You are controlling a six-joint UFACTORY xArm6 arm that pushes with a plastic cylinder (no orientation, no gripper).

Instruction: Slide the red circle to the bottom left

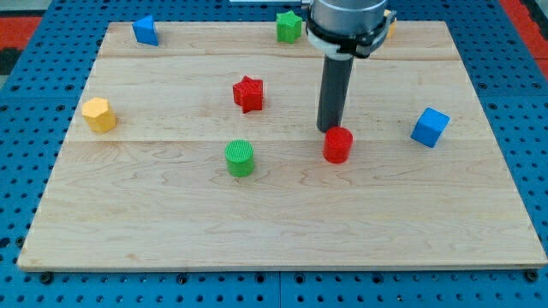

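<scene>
Standing upright, red circle (337, 145) touches my tip (330, 130).

Pale wooden surface (282, 239), planks running left to right, seams visible. Blue pegboard floor (17, 111) beyond all four edges, dotted with small holes. Red patches (524, 17) at the top corners, past the blue. Even, bright light; soft shadows only.

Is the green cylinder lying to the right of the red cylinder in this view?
No, the green cylinder sits to the view's left of the red cylinder, which is just below my tip.
</scene>
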